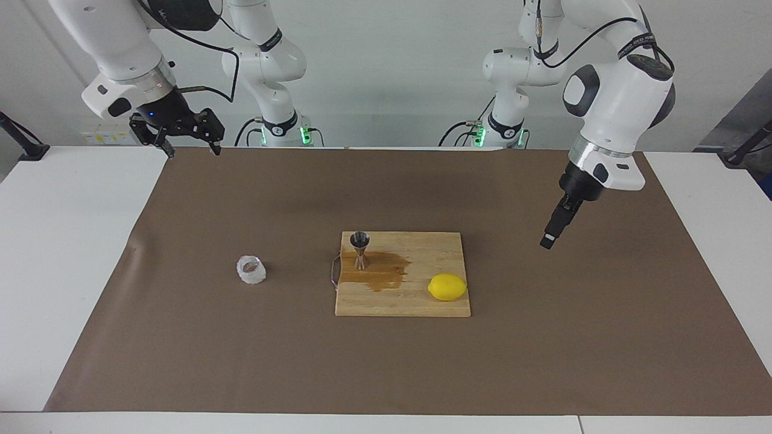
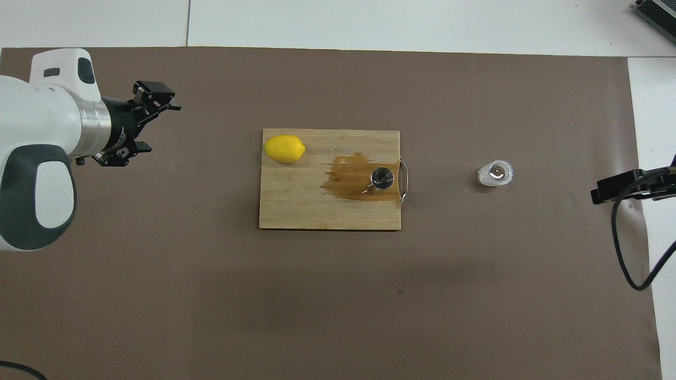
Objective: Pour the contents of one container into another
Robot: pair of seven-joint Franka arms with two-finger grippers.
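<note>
Black left gripper and right gripper, both wide open, holding nothing, up over brown paper; bumpy glass cup and shiny jigger standing upright.

Right gripper was cut off by the overhead view's edge, only a black part shown. Left arm was cropped there too. Contents of glass cup and jigger couldn't be made out.
</note>
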